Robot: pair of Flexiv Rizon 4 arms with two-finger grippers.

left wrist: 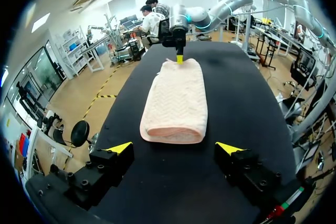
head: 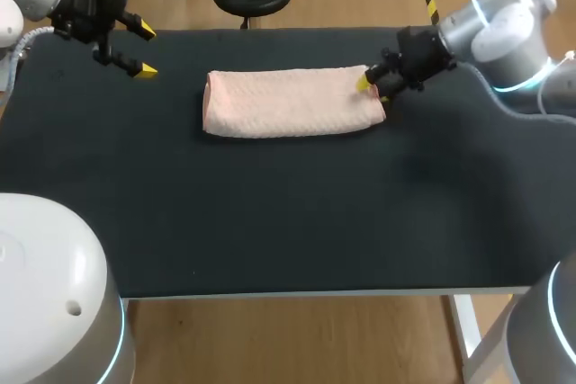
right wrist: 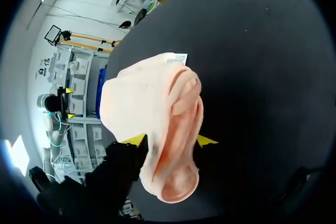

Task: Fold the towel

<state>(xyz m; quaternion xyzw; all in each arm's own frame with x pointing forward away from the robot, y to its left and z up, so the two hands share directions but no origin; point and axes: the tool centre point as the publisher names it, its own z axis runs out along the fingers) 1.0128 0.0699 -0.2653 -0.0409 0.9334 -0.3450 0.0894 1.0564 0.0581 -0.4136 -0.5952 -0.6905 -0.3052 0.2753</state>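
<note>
Pink cloth, doubled into a long flat bundle, lies across the far middle of the black table (head: 270, 222) in the head view: this is the towel (head: 292, 103), its long axis running side to side. The right gripper (head: 367, 84) sits at the towel's right end with its yellow tips against the cloth. The left gripper (head: 145, 50) hangs over the table's far left, well apart from the towel, fingers spread wide and holding nothing. In the left wrist view the towel (left wrist: 176, 98) lies straight ahead of the left gripper (left wrist: 175, 148), its near rounded end just beyond the two parted tips, and the right gripper (left wrist: 179, 56) stands at its far end. In the right wrist view the right gripper (right wrist: 170, 140) has one yellow tip on each side of the end of the towel (right wrist: 147, 103) and is closing onto the layered edge — the grip appears set to take several layers at once. The step in hand is judged to be a further fold, end over end. To do it well, lift only enough to clear the lower layers and carry the held end in a low arc toward the opposite end. Keep the edges in line and release once the cloth lies flat — a high lift risks letting the existing folds fall open.
</note>
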